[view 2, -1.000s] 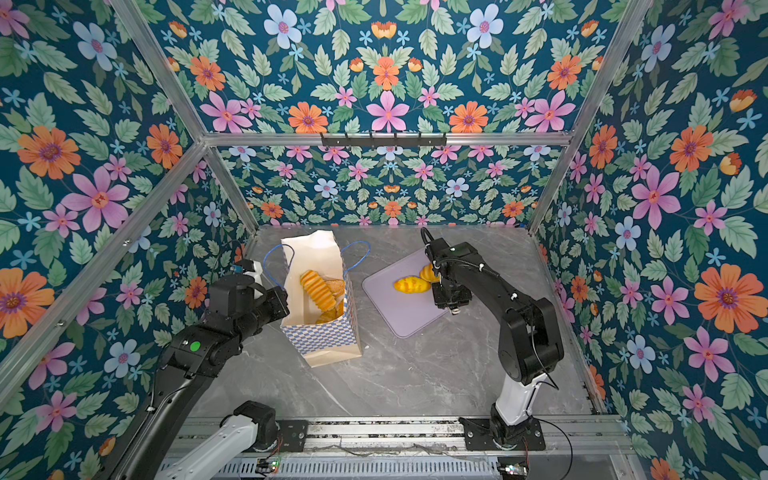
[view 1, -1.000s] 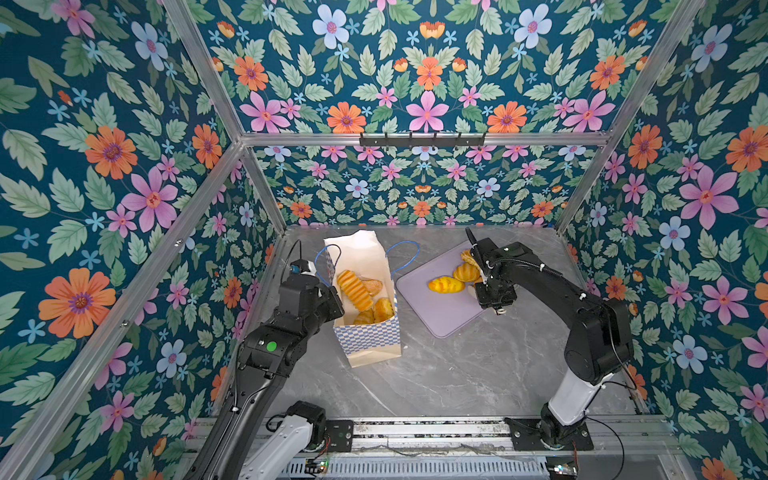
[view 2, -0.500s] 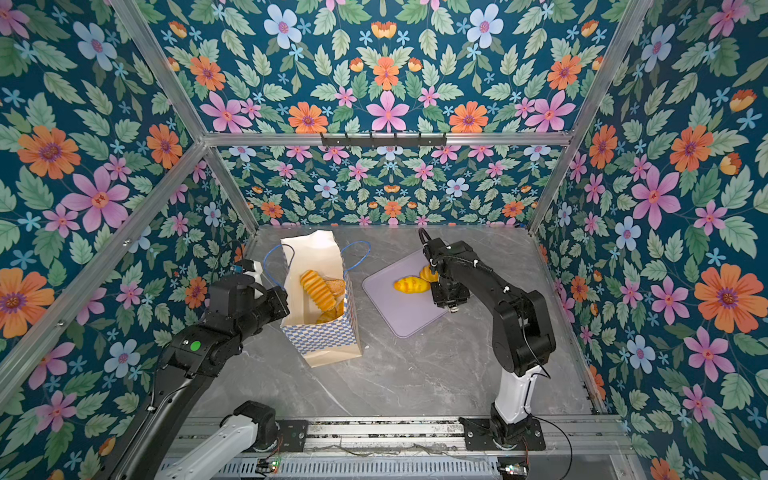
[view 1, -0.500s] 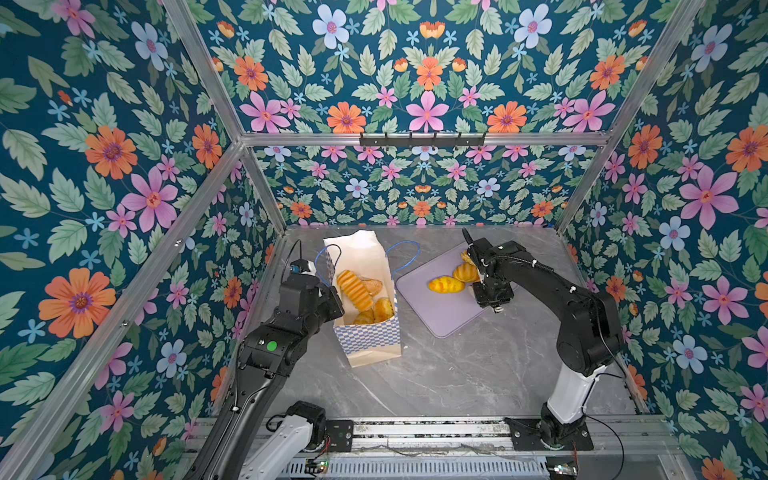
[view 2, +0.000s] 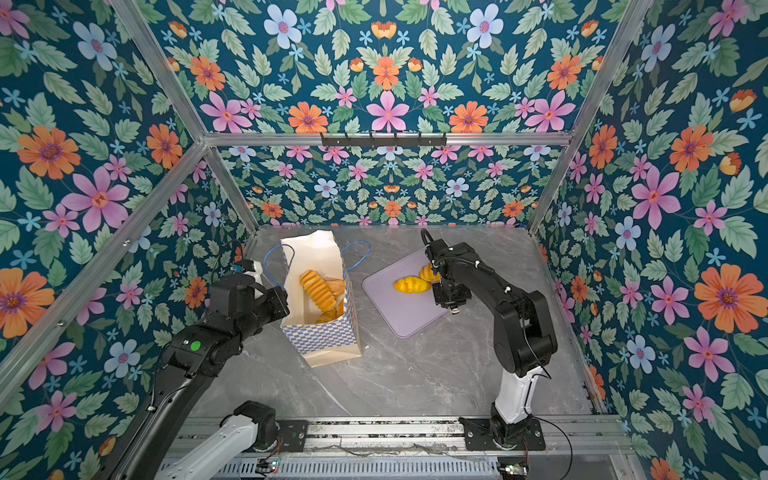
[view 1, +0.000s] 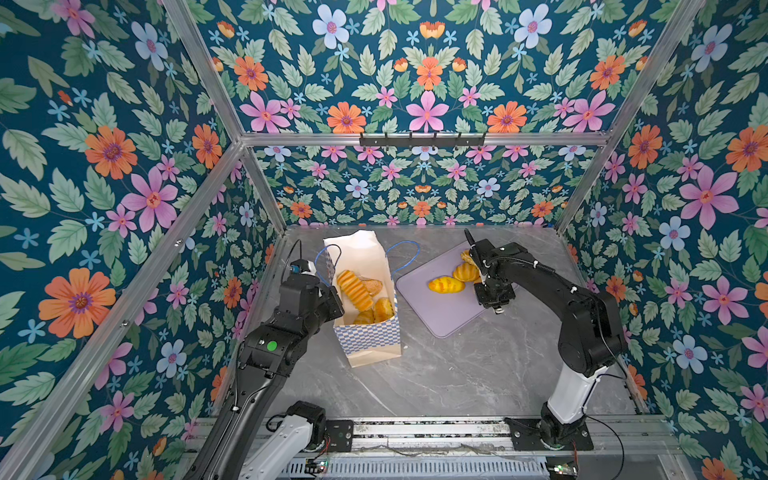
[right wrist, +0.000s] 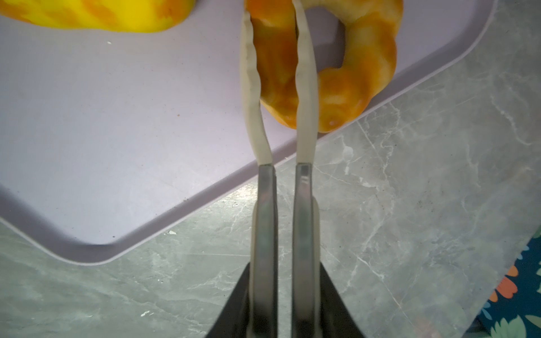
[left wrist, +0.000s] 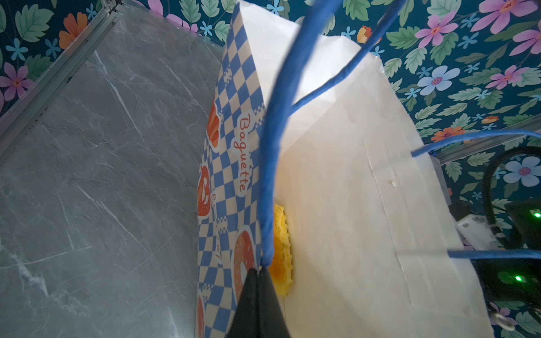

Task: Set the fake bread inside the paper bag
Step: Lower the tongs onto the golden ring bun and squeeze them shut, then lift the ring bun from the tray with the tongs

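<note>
The paper bag (view 1: 370, 345) (view 2: 324, 336) stands open at centre left, with several pieces of fake bread (view 1: 353, 289) (view 2: 318, 291) inside it. My left gripper (left wrist: 259, 270) is shut on the bag's blue cord handle (left wrist: 272, 146) where it meets the rim, beside a yellow ribbed roll (left wrist: 281, 248). On the lavender tray (view 1: 449, 320) (right wrist: 117, 117) lie a yellow loaf (view 1: 446, 284) (right wrist: 102, 14) and a twisted ring (view 1: 466, 272) (right wrist: 351, 87). My right gripper (right wrist: 270, 11) is closing on one side of that ring, one finger through its hole. The ring rests on the tray.
The bag's other blue handle (view 1: 405, 257) hangs toward the tray. A black hook rail (view 1: 422, 139) runs along the back wall. Floral walls with aluminium posts enclose the grey marble tabletop (view 1: 457, 374) on three sides.
My right gripper's fingers have closed in on the twisted ring, and its wrist has shifted slightly over the tray. The left arm and the bag have not moved.
</note>
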Tool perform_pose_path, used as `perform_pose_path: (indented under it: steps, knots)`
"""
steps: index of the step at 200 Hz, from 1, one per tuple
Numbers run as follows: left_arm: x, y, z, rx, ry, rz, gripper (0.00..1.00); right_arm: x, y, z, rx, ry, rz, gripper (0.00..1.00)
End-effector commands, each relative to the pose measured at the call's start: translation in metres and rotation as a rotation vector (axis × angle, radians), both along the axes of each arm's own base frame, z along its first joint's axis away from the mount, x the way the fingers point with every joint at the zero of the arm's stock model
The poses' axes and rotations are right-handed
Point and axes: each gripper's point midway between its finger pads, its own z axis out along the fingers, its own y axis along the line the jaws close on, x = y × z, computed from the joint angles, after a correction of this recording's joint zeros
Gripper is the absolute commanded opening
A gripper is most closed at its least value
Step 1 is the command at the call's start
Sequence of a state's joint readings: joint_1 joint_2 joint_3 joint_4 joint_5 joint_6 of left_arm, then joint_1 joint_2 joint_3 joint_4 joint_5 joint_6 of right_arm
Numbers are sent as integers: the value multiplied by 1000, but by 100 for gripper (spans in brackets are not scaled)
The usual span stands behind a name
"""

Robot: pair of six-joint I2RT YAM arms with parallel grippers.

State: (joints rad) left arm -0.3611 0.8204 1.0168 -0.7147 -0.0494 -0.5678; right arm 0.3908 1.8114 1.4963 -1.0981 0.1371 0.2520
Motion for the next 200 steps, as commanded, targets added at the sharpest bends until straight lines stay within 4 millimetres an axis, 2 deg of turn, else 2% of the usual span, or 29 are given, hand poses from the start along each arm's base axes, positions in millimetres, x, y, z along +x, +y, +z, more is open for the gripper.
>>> perform_pose_path:
  steps: [1, 59, 94, 103, 107, 150, 200]
  knots:
    - [0, 1, 2, 12, -6, -1, 2, 0, 1, 9, 13, -29, -2, 28]
    - [-1, 2, 4, 11, -11, -1, 2, -6, 2, 27, 53, -56, -11, 27]
    - [-1, 2, 5, 11, -13, 1, 2, -17, 6, 36, 100, -65, -22, 27]
    - [-1, 2, 4, 12, -11, 0, 2, -20, 7, 33, 112, -52, -26, 27]
    - [-1, 2, 4, 11, -12, 0, 2, -22, 8, 43, 131, -78, -25, 27]
    - [-1, 2, 5, 10, -14, 1, 2, -38, 11, 54, 197, -97, -35, 27]
    - [-1, 1, 7, 3, -20, 1, 2, -43, 13, 71, 244, -145, -38, 27]
